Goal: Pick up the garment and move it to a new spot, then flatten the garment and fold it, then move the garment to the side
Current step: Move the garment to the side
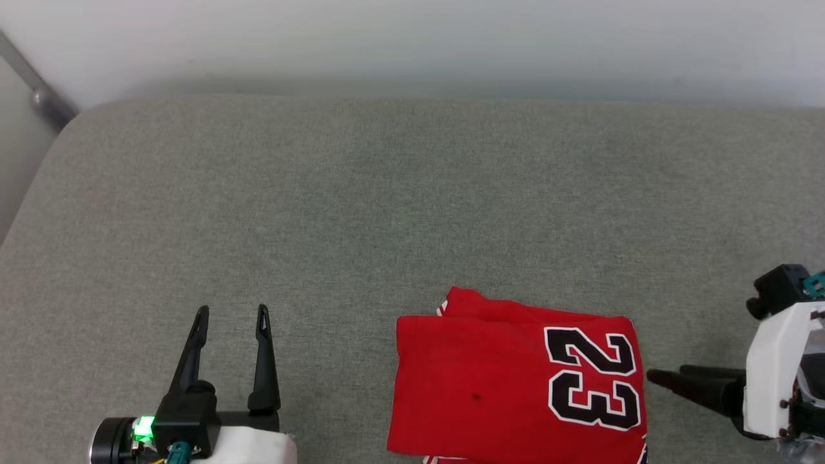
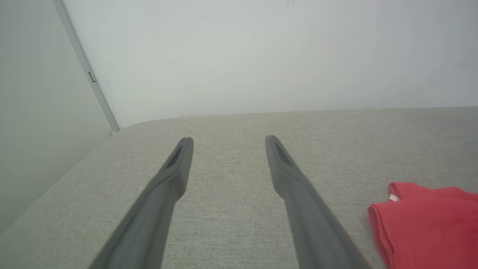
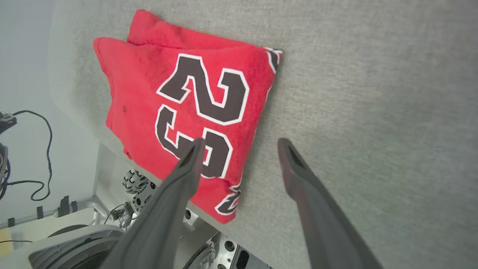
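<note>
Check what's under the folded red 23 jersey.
The red jersey lies on the grey fabric cushion; a lower red layer peeks out at its far edge. Anything between layers is hidden.

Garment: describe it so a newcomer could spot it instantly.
A grey padded surface runs below a pale wall. Near its front edge, right of centre, lies the garment, folded into a flat rectangle. It is bright red with a black, white-outlined 23, vivid against the plain grey.

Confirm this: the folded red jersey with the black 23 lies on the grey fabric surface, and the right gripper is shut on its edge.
Wrong on the grip: the right gripper is open, holding nothing, as the right wrist view shows. The folded red jersey does lie on the grey fabric surface.
</note>
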